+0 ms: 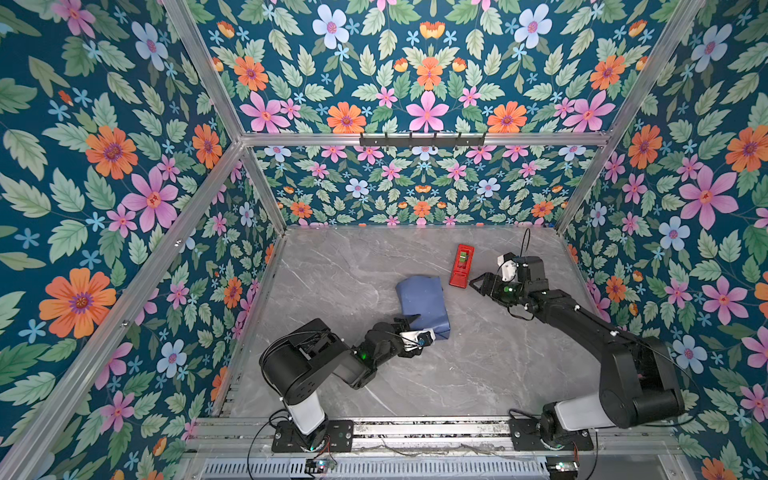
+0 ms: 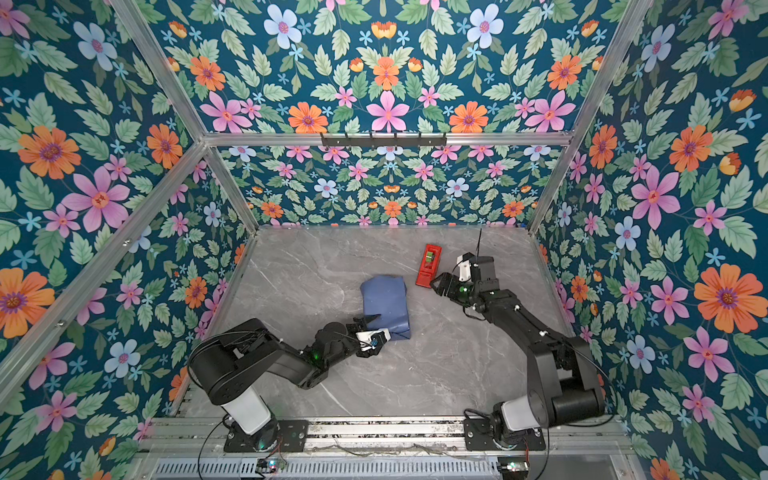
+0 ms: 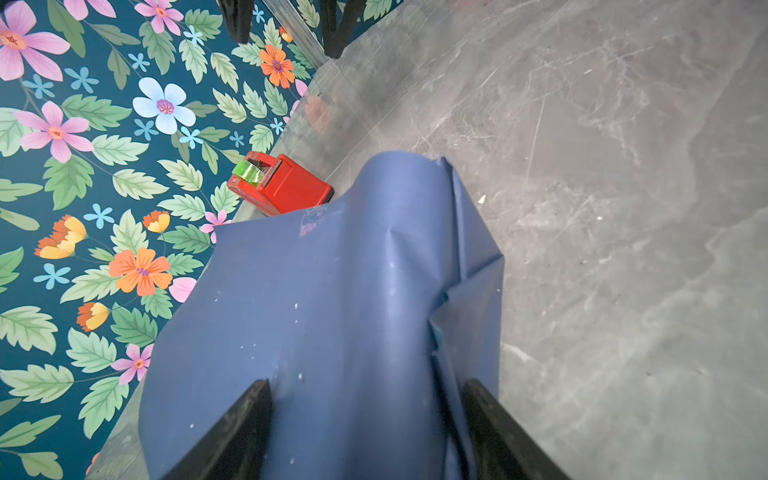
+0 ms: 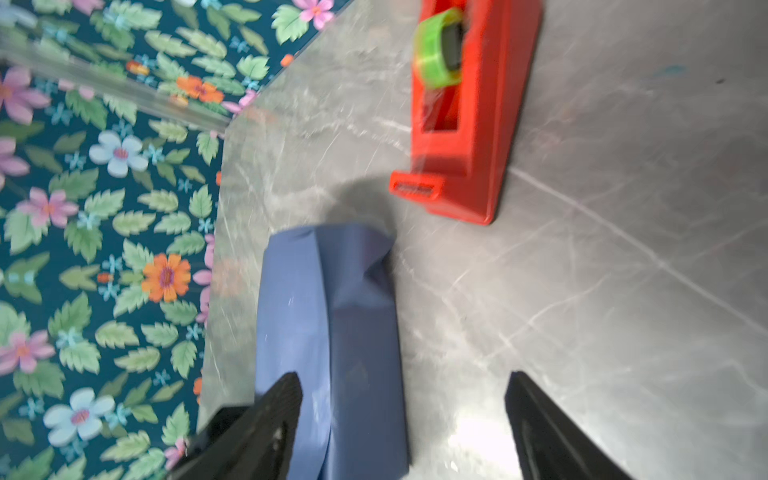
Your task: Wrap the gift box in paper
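Table [image 1: 332, 266]: bears everything.
Paper [image 1: 422, 301]: bundled, lying mid-table.
Tape dispenser [image 1: 461, 266]: on the table behind and right of the paper, near but apart.
Left gripper [image 1: 417, 324]: over the paper's near end.
Right gripper [image 1: 477, 283]: just right of the dispenser's near end.

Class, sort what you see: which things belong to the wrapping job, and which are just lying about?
Job: paper, folded into a bundle; left claw at its end; red tape dispenser, probably.
Lying about: black hook rail, unused.
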